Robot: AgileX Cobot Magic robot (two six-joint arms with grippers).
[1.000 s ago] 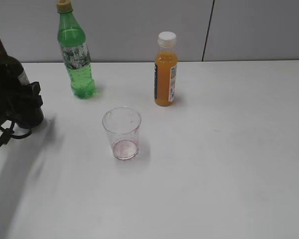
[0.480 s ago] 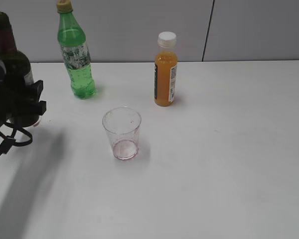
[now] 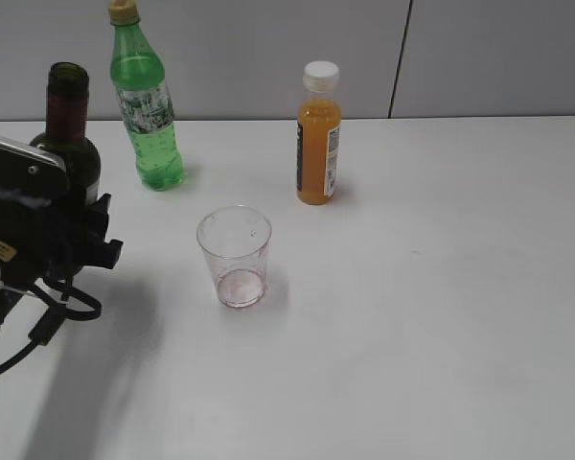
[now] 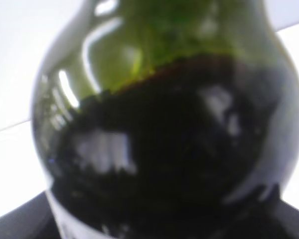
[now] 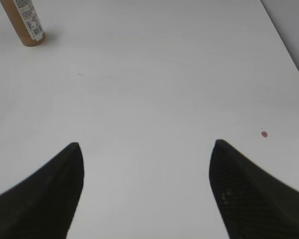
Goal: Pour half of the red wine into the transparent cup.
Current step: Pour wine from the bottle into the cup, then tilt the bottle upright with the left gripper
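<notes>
The dark green wine bottle with a maroon neck and open mouth stands upright at the left, held off the table. My left gripper is shut on its body. In the left wrist view the bottle fills the frame, dark red wine up to its shoulder. The transparent cup stands upright on the white table right of the bottle, apart from it, with a pinkish bottom. My right gripper is open and empty above bare table; it does not show in the exterior view.
A bright green soda bottle stands at the back left. An orange juice bottle with a white cap stands behind the cup; its base shows in the right wrist view. A small red spot marks the table.
My left gripper has carried the wine bottle up and to the right, toward the cup. The cup and the other bottles have not moved.
</notes>
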